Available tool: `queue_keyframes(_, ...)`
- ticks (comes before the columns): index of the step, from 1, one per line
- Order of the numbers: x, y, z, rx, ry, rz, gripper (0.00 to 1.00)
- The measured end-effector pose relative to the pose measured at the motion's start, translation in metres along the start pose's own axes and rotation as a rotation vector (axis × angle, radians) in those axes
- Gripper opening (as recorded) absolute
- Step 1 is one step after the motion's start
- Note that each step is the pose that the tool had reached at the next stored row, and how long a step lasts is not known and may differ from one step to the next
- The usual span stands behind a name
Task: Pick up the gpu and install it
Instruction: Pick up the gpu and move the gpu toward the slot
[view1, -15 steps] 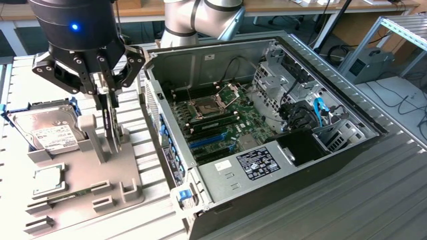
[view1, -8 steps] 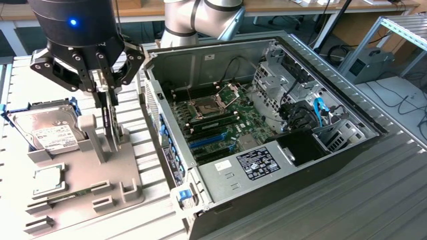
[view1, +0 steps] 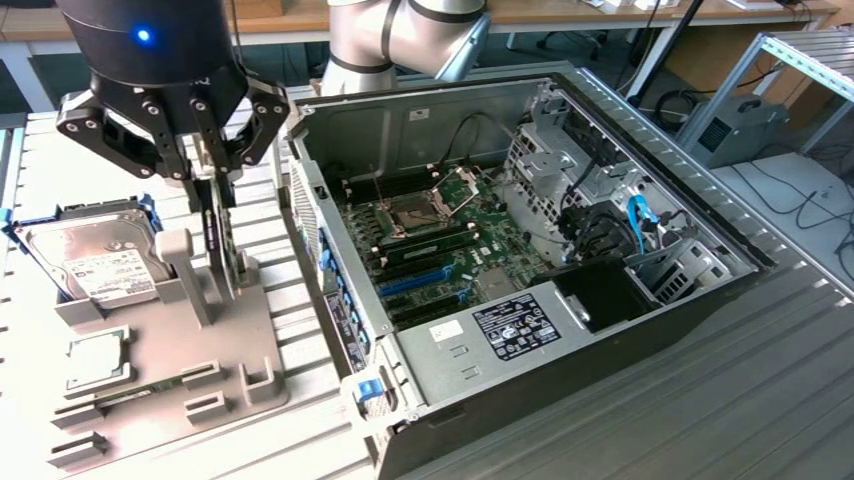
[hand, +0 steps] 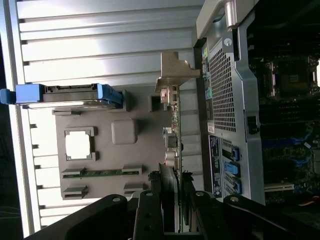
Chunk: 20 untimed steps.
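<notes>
A robot arm's gripper (view1: 211, 176) (hand: 172, 202) clamps its two fingers on the top edge of the gpu (view1: 211, 238) (hand: 175, 137), a thin card held upright in the air above a gray parts holder (view1: 200, 350) (hand: 125, 165) on a slatted table (view1: 320, 410). The card's silver bracket (hand: 175, 72) sits at the end farthest from the fingers. The card has left its slot. A hard drive (view1: 96, 262) (hand: 65, 94) in blue rails rests at the holder's edge, with a processor chip (view1: 100, 360) (hand: 78, 145) and a memory stick (view1: 134, 395) (hand: 100, 172) nearby. Just beside the holder, on the exterior view's right, an open computer case (view1: 400, 130) (hand: 225, 75) lies on its side, motherboard (view1: 494, 245) exposed.
</notes>
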<state>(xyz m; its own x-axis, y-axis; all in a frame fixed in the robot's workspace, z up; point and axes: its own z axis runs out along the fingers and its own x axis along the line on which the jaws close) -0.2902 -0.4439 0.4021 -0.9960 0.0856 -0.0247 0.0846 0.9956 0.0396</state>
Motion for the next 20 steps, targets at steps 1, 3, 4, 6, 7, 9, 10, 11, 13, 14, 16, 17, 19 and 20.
queue_keyframes(1, 0.0, 0.0, -0.0005, 0.0, 0.0, 0.0, 0.27)
queue_keyframes(3, 0.0, 0.0001, -0.0013, 0.0, 0.0, 0.0, 0.27)
queue_keyframes(4, -0.0001, 0.0001, -0.0022, 0.0, 0.0, 0.0, 0.27)
queue_keyframes(6, -0.0001, 0.0001, -0.003, 0.0, 0.0, 0.0, 0.27)
queue_keyframes(7, -0.0001, 0.0001, -0.0035, -0.0001, 0.0, 0.0, 0.27)
queue_keyframes(9, -0.0001, 0.0002, -0.0042, -0.0002, 0.0, 0.0, 0.27)
queue_keyframes(10, -0.0001, 0.0002, -0.0046, -0.0003, 0.0, 0.0, 0.27)
queue_keyframes(11, -0.0002, 0.0002, -0.0053, -0.0004, 0.0, 0.0, 0.27)
queue_keyframes(13, -0.0002, 0.0002, -0.0061, -0.0005, 0.0, 0.0, 0.27)
queue_keyframes(14, -0.0002, 0.0002, -0.0065, -0.0005, 0.0, 0.0, 0.27)
queue_keyframes(16, -0.0002, 0.0003, -0.0073, -0.0005, 0.0001, 0.0, 0.27)
queue_keyframes(17, -0.0002, 0.0003, -0.0077, -0.0006, 0.0001, 0.0, 0.27)
queue_keyframes(19, -0.0002, 0.0003, -0.0085, -0.0006, 0.0001, 0.0, 0.27)
queue_keyframes(20, -0.0002, 0.0004, -0.0088, -0.0006, 0.0001, 0.0, 0.27)
